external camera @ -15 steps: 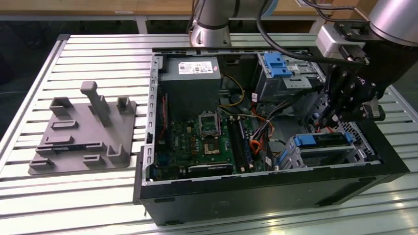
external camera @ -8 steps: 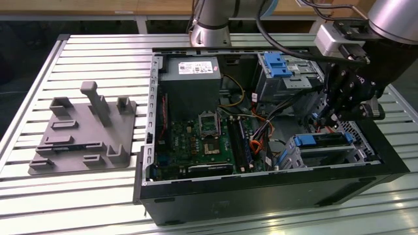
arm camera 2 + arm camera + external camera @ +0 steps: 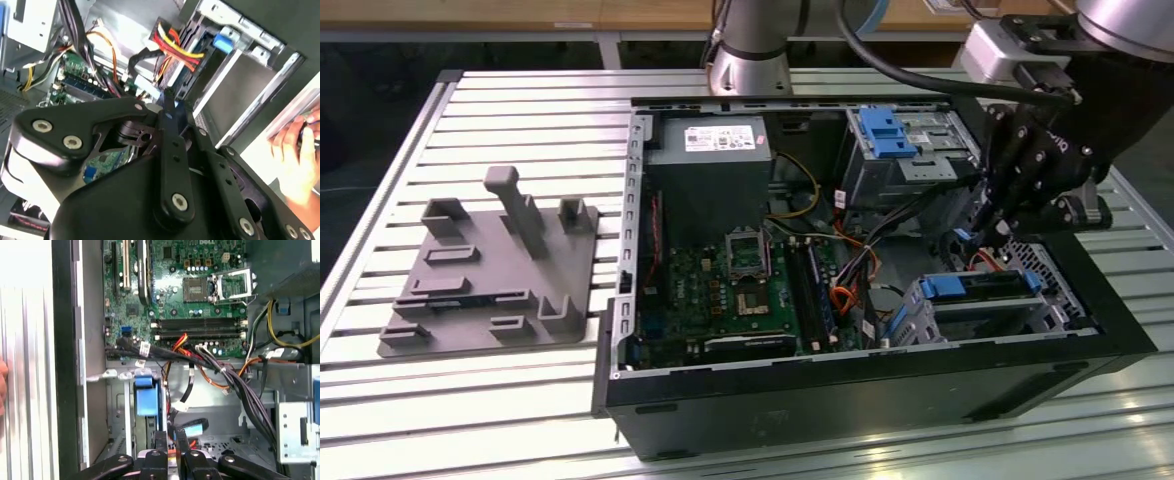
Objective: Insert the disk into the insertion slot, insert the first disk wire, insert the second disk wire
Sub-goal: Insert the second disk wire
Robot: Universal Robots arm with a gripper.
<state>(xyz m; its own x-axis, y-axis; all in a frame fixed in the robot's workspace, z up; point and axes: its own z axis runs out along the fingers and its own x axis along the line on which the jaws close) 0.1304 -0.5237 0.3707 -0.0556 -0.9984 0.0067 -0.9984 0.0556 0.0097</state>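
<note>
Ext. view: gripper (image 3: 983, 232) is seen lowered inside the open PC case (image 3: 854, 400), just above the disk (image 3: 974, 287) seated in the insertion slot (image 3: 987, 315). In first wrist view fingers (image 3: 160, 442) are shown slightly apart w/ nothing between. A hand (image 3: 295, 150) is caught in second wrist view.

Matt black gripper (image 3: 991, 232) — silver perforated-metal insertion slot (image 3: 994, 315), blue plastic.

bright overhead light | table (image 3: 520, 400) slats glare | wrist views soft, overexposed edges
</note>
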